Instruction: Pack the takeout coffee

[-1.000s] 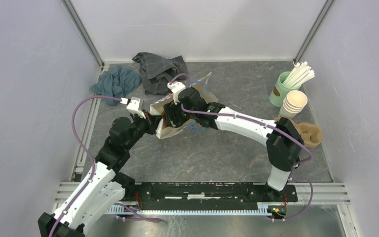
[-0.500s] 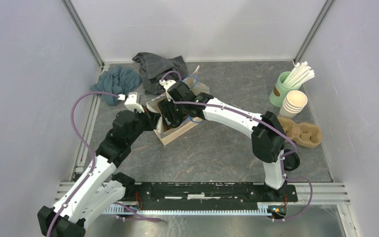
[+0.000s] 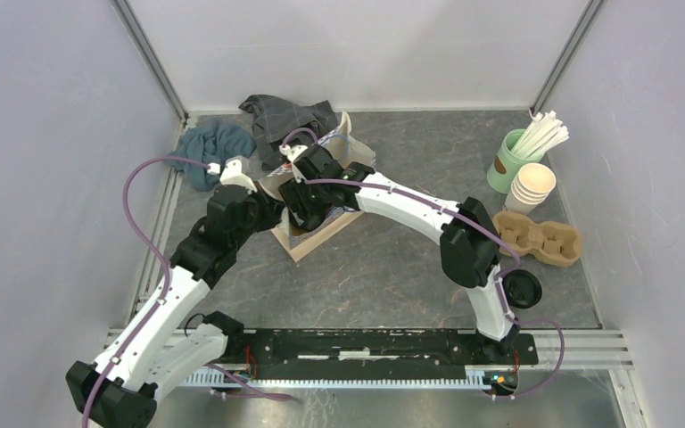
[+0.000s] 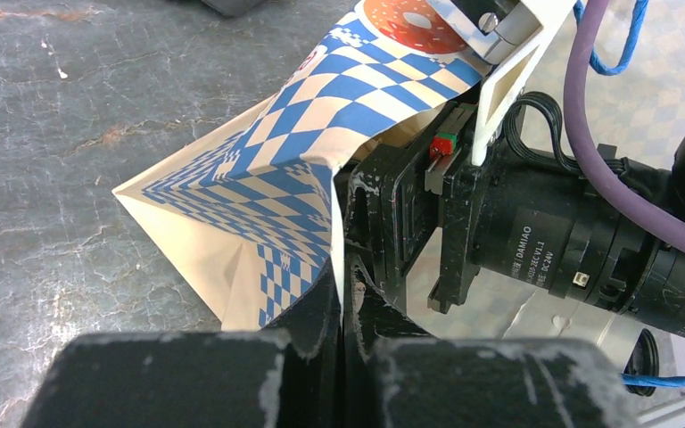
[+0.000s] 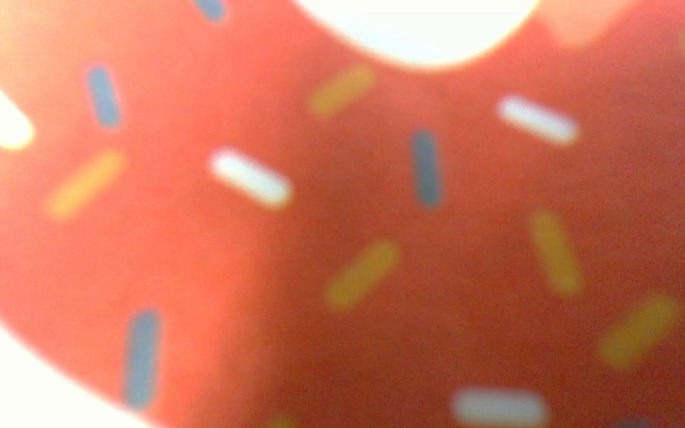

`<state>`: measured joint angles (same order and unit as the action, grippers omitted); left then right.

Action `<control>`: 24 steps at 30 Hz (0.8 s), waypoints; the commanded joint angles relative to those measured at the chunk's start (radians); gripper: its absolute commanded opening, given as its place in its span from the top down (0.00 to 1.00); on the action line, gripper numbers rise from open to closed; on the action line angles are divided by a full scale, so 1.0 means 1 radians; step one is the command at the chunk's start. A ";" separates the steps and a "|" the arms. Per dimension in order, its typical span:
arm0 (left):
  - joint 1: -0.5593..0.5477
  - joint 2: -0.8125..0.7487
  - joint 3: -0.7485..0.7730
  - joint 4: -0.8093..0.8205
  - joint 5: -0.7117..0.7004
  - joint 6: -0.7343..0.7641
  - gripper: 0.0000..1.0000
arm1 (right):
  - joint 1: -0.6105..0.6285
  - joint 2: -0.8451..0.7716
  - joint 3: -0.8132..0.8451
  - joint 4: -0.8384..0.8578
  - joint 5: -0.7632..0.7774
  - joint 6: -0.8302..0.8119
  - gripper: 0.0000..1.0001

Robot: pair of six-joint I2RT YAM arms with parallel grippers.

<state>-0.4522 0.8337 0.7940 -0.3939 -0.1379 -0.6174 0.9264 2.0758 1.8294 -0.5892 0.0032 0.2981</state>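
Note:
The takeout coffee (image 3: 522, 290), a cup seen from above by its round black lid, stands on the table near the right arm's base, apart from both grippers. A paper bag (image 3: 321, 227) with blue checks and a donut print (image 4: 276, 178) stands at the middle left. My left gripper (image 3: 270, 203) is shut on the bag's thin rim (image 4: 342, 303). My right gripper (image 3: 308, 198) reaches into the bag's mouth, and its body shows in the left wrist view (image 4: 410, 214). Its fingers are hidden. The right wrist view shows only the blurred donut print (image 5: 410, 250).
A mint-green cup of white straws (image 3: 510, 159) and a stack of lidless cream cups (image 3: 532, 185) stand at the back right. A brown cardboard cup carrier (image 3: 540, 238) lies beside them. A teal cloth (image 3: 214, 147) and a grey cloth (image 3: 285, 120) lie at the back left.
The right arm has swung left and pushed further into the bag. The bag has shifted left and back and stands more upright. The black-lidded cup has come into view.

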 commanded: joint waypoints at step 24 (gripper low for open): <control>-0.006 -0.047 0.027 -0.030 -0.005 -0.050 0.98 | -0.023 0.167 0.016 -0.104 0.041 -0.057 0.49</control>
<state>-0.4511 0.8143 0.7956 -0.4568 -0.1921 -0.6212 0.9337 2.1719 1.8854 -0.5236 0.0193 0.2478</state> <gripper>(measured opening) 0.029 0.813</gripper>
